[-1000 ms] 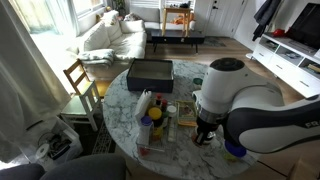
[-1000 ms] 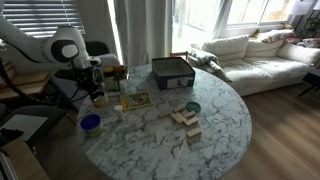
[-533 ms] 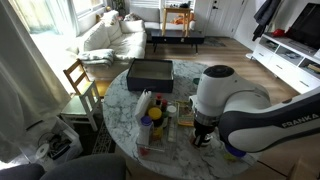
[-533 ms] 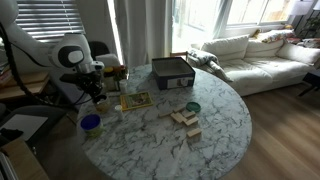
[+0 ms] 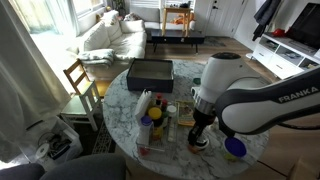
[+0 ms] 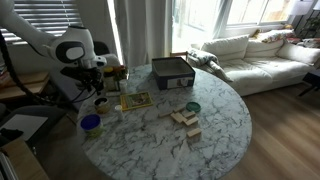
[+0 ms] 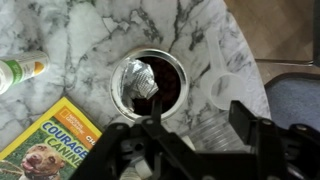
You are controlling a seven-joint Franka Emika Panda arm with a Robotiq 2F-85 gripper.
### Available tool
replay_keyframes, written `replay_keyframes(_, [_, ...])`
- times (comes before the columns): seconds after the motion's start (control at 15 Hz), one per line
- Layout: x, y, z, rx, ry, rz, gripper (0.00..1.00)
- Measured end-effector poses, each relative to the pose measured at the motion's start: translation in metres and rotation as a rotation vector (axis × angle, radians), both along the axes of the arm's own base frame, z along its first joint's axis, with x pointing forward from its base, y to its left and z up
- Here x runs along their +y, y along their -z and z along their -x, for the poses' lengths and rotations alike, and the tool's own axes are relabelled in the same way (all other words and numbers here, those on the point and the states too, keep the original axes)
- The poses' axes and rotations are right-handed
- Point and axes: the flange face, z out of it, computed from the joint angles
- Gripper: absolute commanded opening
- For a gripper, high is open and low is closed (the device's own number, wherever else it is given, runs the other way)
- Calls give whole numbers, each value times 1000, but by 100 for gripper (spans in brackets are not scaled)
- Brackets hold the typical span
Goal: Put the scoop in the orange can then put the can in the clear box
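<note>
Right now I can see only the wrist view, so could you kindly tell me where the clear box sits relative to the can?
Observer: In an exterior view the clear box lies lengthwise near the table edge, apart from the can.
Operator: Thank you. Is it empty?
Observer: No, it already holds several bottles.
Operator: Is anything else close to the can outside my picture?
Observer: A tub with a blue lid stands on the table near the can, close to the edge.
</note>
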Motion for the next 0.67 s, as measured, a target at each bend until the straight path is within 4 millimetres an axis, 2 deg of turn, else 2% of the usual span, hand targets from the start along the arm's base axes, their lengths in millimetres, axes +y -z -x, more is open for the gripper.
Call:
replay_keyframes(0.33, [7, 2, 11, 89, 32, -77, 100])
replay_keyframes(0.67, [4, 12, 19, 140, 116, -87, 100])
